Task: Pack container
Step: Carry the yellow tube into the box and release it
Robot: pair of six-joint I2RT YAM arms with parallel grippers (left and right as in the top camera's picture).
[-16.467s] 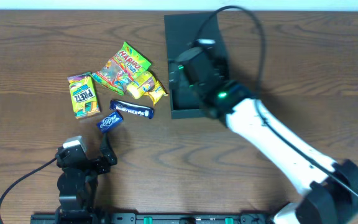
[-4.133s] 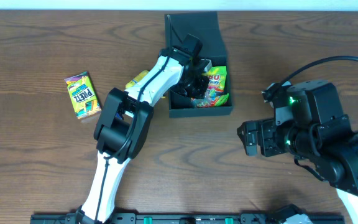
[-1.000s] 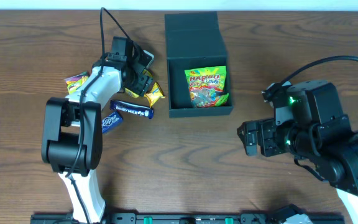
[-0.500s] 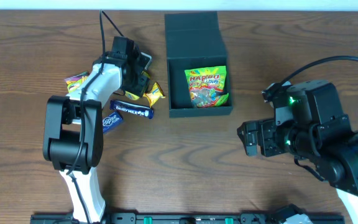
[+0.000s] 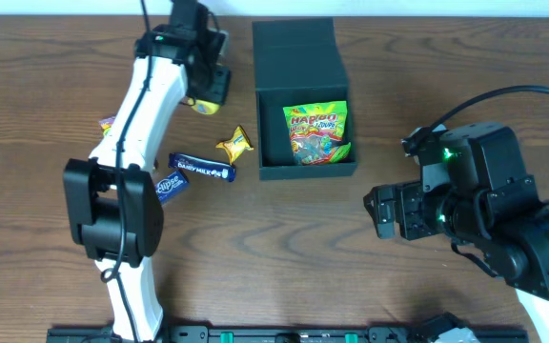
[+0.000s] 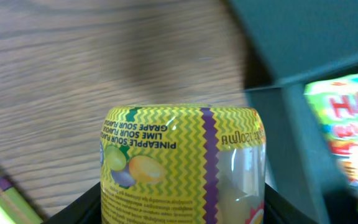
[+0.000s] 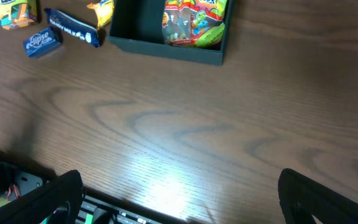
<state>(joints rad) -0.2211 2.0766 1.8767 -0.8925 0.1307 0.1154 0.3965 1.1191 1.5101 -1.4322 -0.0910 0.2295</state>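
The black container (image 5: 308,171) stands open at the back middle of the table, its flap lid (image 5: 294,48) lying flat behind it. A Haribo packet (image 5: 315,129) lies inside. My left gripper (image 5: 208,89) hovers left of the lid, shut on a yellow candy packet (image 5: 201,103). In the left wrist view that packet (image 6: 179,155) fills the gap between the black fingers (image 6: 73,208), with the container wall (image 6: 291,130) at right. My right gripper (image 7: 188,199) stands open over bare table, well in front of the container (image 7: 166,46).
A small yellow candy (image 5: 235,143), a Dairy Milk bar (image 5: 201,169) and a blue Eclipse pack (image 5: 168,186) lie left of the container. A colourful packet (image 5: 108,122) peeks out behind my left arm. The right arm's bulk (image 5: 484,210) fills the right side.
My left gripper closed on the yellow packet, lifted it off the table and carried it toward the far side, beside the lid. The small yellow candy stayed behind. The right arm has not moved.
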